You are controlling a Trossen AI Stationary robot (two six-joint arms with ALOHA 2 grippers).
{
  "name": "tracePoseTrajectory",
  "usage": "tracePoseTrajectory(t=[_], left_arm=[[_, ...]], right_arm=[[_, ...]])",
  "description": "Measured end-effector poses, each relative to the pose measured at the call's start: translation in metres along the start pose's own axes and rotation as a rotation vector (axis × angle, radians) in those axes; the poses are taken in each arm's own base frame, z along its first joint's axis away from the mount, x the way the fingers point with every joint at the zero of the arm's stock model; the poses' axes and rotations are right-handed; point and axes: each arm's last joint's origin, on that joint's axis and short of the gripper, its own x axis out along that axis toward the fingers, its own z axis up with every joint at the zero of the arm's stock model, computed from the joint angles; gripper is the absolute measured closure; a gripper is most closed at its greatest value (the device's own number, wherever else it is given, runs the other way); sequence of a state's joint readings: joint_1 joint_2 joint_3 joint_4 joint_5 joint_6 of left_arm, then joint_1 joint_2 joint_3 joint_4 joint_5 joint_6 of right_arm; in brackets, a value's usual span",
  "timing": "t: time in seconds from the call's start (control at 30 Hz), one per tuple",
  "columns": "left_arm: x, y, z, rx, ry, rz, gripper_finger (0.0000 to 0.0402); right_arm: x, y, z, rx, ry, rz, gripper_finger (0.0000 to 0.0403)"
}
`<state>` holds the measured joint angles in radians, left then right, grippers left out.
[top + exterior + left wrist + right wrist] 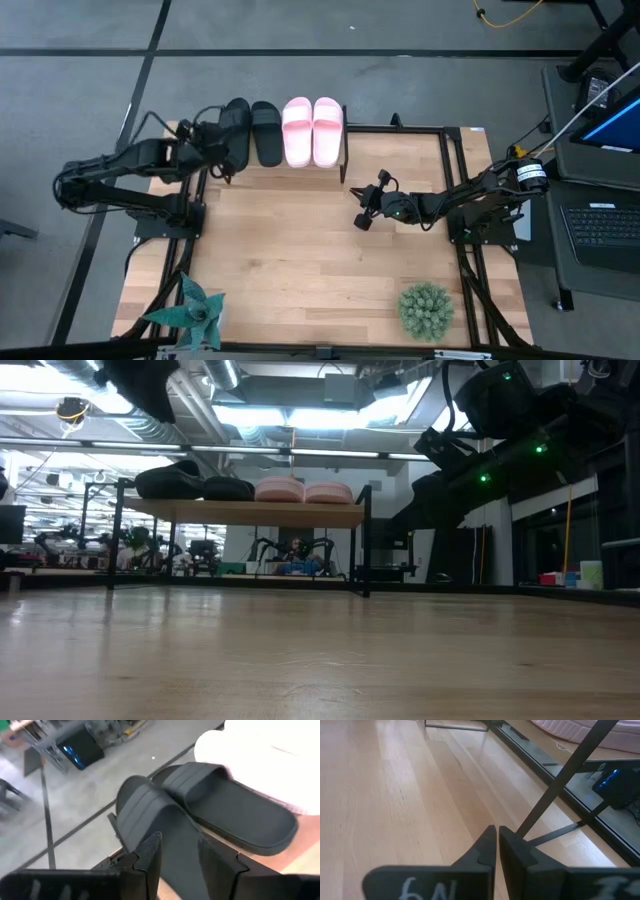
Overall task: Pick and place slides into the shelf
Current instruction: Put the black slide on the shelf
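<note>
Four slides lie side by side on the shelf [250, 512] at the table's far edge: two black ones [237, 130] [266, 132] on the left, two pale pink ones [297, 130] [327, 130] on the right. All rest on their soles on the plank. My left gripper [180, 840] is open, just above and to the near-left of the leftmost black slide [150, 815]. Its fingers stand over that slide's near end without holding it. My right gripper [360, 205] is shut on nothing, low over the bare wood right of the shelf [497, 827].
A teal spiky plant [190, 310] and a round green plant [426, 308] stand at the near edge. A black metal frame [455, 160] borders the tabletop, and the shelf's thin leg [560, 780] stands close to my right gripper. The table's middle [300, 250] is bare wood.
</note>
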<state>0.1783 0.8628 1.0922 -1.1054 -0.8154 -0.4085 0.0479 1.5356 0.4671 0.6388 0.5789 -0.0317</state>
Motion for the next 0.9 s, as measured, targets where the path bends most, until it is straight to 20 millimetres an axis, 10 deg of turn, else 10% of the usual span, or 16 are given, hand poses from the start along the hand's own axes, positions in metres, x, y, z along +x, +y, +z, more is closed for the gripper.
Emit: tracePoseTrajectory(t=[0.27, 0.9], left_arm=[[0.024, -0.009, -0.042, 0.013, -0.043, 0.075, 0.0285], [0.037, -0.009, -0.072, -0.217, -0.086, 0.166, 0.0285]], right_arm=[[0.000, 0.000, 0.000, -0.003, 0.000, 0.000, 0.0379], [0.000, 0.000, 0.000, -0.004, 0.001, 0.000, 0.0379]])
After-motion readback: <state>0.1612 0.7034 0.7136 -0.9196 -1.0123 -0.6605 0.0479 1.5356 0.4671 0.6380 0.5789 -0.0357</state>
